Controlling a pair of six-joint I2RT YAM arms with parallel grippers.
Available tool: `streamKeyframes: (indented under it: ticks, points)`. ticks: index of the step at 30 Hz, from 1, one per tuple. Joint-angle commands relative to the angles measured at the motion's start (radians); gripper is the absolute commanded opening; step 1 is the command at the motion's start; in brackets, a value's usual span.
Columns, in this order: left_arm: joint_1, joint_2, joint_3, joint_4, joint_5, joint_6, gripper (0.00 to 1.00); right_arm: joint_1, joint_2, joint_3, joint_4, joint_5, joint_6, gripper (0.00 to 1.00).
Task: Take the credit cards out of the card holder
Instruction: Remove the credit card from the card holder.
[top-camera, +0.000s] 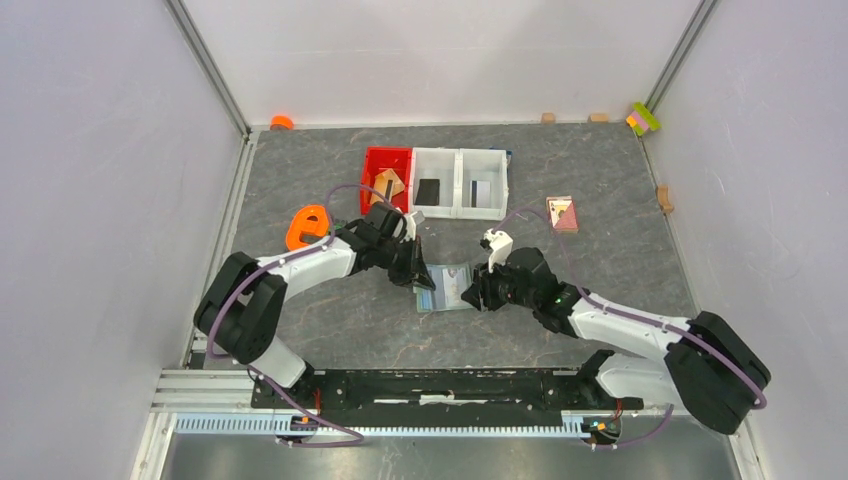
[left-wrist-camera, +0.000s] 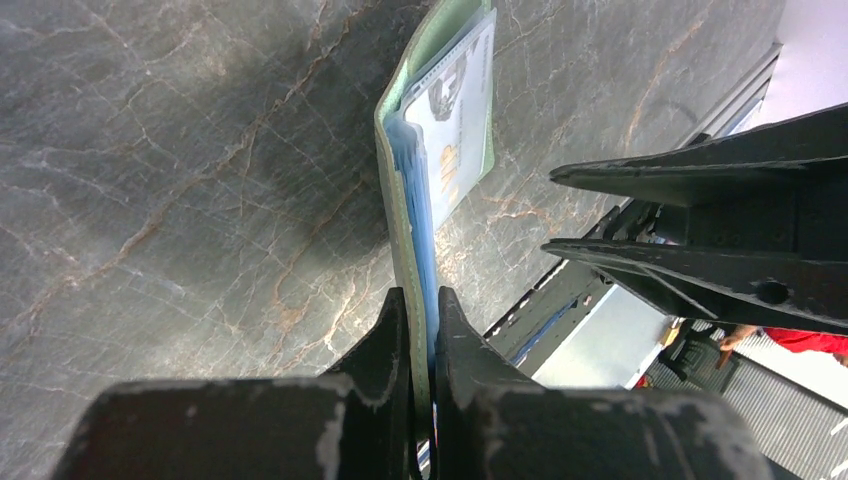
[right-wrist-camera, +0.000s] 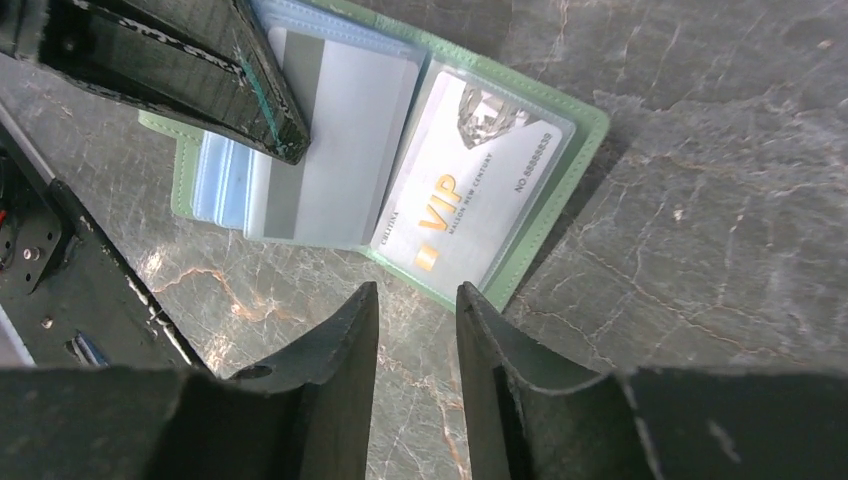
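The sage-green card holder (top-camera: 447, 289) is held open above the table between both grippers. My left gripper (top-camera: 420, 278) is shut on its left cover and blue sleeves; in the left wrist view (left-wrist-camera: 424, 310) the fingers pinch that green edge (left-wrist-camera: 398, 190). A pale VIP card (right-wrist-camera: 470, 180) sits in the right pocket, and a grey card with a dark stripe (right-wrist-camera: 330, 140) sits in a sleeve. It also shows in the left wrist view (left-wrist-camera: 455, 120). My right gripper (right-wrist-camera: 418, 300) is open and empty, just short of the holder's near edge (right-wrist-camera: 560, 210).
A red bin (top-camera: 372, 165) with a tan card and two white bins (top-camera: 458, 155) with a dark and a grey card stand behind the holder. A pink square item (top-camera: 563, 214) lies at the right and an orange object (top-camera: 308, 226) by the left arm.
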Motion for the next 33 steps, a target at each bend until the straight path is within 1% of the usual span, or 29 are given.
streamKeyframes:
  ticks: [1,5,7,12,15,20,27,30,33]
  points:
    - [-0.004,0.031,0.049,0.035,0.017,-0.004,0.10,0.011,0.071,0.036,0.072,-0.013,0.028,0.33]
    - [-0.005,0.061,0.061,0.028,0.039,0.009,0.10,0.018,0.141,0.064,0.090,-0.013,0.042,0.21]
    - [-0.005,0.070,0.064,0.023,0.044,0.017,0.12,0.019,0.171,0.073,0.093,-0.001,0.046,0.17]
    - [-0.004,0.078,0.064,0.022,0.059,0.024,0.17,0.019,0.229,0.084,0.110,0.005,0.059,0.10]
    - [-0.004,0.072,0.064,0.021,0.066,0.025,0.23,0.019,0.257,0.086,0.103,0.020,0.063,0.07]
    - [-0.004,0.052,0.058,0.026,0.080,0.021,0.31,0.019,0.267,0.075,0.094,0.038,0.064,0.05]
    - [-0.004,0.034,0.048,0.035,0.102,0.011,0.33,0.019,0.261,0.071,0.090,0.041,0.064,0.03]
    - [-0.004,0.025,0.043,0.035,0.107,0.010,0.38,0.019,0.262,0.069,0.090,0.040,0.064,0.02]
    - [-0.005,0.014,0.038,0.036,0.110,0.010,0.40,0.019,0.266,0.069,0.090,0.036,0.065,0.02]
